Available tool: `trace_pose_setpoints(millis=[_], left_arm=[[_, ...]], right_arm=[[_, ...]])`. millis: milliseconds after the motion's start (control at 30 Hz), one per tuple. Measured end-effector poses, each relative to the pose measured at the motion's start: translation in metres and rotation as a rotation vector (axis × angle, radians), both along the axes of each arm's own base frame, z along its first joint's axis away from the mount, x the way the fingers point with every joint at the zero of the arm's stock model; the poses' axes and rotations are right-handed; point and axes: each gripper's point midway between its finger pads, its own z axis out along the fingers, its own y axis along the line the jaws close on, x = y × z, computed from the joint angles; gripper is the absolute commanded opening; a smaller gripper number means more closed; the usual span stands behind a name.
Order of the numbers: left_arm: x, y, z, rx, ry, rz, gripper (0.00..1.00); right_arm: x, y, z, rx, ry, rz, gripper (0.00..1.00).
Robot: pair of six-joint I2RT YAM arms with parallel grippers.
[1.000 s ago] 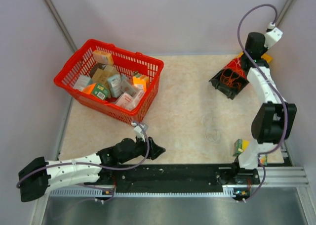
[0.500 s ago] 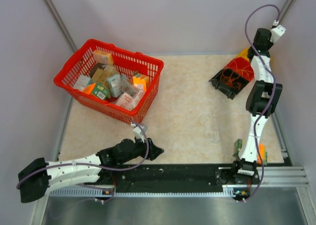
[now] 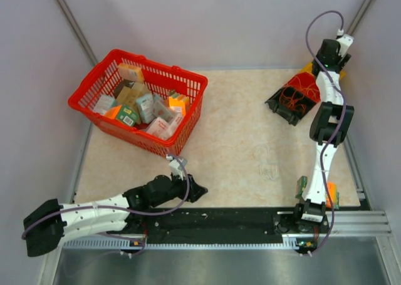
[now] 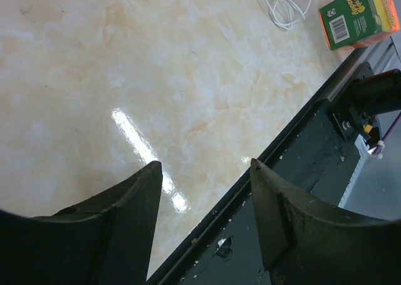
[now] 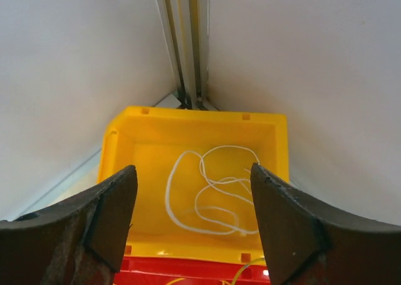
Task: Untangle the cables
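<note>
While the right gripper (image 5: 193, 178) and left gripper (image 4: 203, 172) gaped empty, a white cable (image 5: 213, 191) lay in the yellow bin (image 5: 125, 147), orange wires (image 3: 291, 99) tangled in the black bin (image 3: 279, 111); grabbing several loops could tighten knots.

White cable (image 5: 210, 194) in a yellow bin (image 5: 125, 153), orange cables (image 3: 291, 99) in a black bin (image 3: 279, 107), red basket (image 3: 156, 66), cream marbled table (image 3: 238, 128), green box (image 4: 354, 12) edged orange
</note>
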Motion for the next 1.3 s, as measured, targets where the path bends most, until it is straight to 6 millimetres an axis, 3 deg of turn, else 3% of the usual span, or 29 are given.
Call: trace_pose_setpoints(millis=[200,300,400,467,533,600,667,733,800,867,967,1000,1067,1200,1300], left_arm=[[0.000,-0.001,0.003,-0.014,-0.003,-0.004,0.62],[0.000,-0.003,0.006,-0.025,-0.006,-0.007,0.63],[-0.001,-0.004,0.005,-0.025,-0.003,-0.015,0.63],[-0.002,-0.004,0.002,-0.015,0.004,-0.019,0.63],[-0.003,-0.004,0.001,-0.012,0.007,-0.021,0.63],[-0.003,-0.004,0.000,-0.010,0.008,-0.021,0.63],[-0.003,-0.004,0.000,-0.008,0.009,-0.021,0.63],[-0.003,-0.004,-0.002,-0.002,0.012,-0.021,0.63],[-0.003,-0.003,-0.005,0.007,0.018,-0.020,0.63],[-0.002,-0.002,-0.008,0.016,0.024,-0.019,0.63],[-0.002,-0.002,-0.010,0.024,0.030,-0.019,0.62],[-0.002,-0.002,-0.012,0.029,0.034,-0.020,0.63],[-0.002,-0.003,-0.014,0.042,0.043,-0.022,0.62],[0.000,-0.009,-0.016,0.066,0.065,-0.026,0.61],[0.002,-0.011,-0.014,0.060,0.071,-0.021,0.61]], right_arm=[[-0.005,0.009,0.003,0.058,0.012,0.012,0.84],[-0.022,0.029,0.013,0.128,0.014,0.008,0.87],[-0.052,0.068,0.039,0.176,0.015,0.031,0.91],[-0.072,0.115,0.066,0.179,0.002,0.095,0.93],[-0.096,0.176,0.090,0.176,-0.013,0.201,0.94],[-0.133,0.243,0.102,0.181,-0.016,0.336,0.95],[-0.176,0.297,0.096,0.185,0.011,0.465,0.95],[-0.231,0.327,0.062,0.202,0.082,0.575,0.95],[-0.274,0.324,0.016,0.226,0.187,0.609,0.95],[-0.322,0.308,-0.039,0.261,0.320,0.603,0.95],[-0.393,0.287,-0.094,0.304,0.495,0.578,0.99],[-0.412,0.281,-0.100,0.316,0.522,0.570,0.99],[-0.431,0.275,-0.092,0.338,0.501,0.560,0.99],[-0.431,0.275,-0.063,0.394,0.353,0.542,0.99],[-0.433,0.281,-0.068,0.442,0.372,0.533,0.99]])
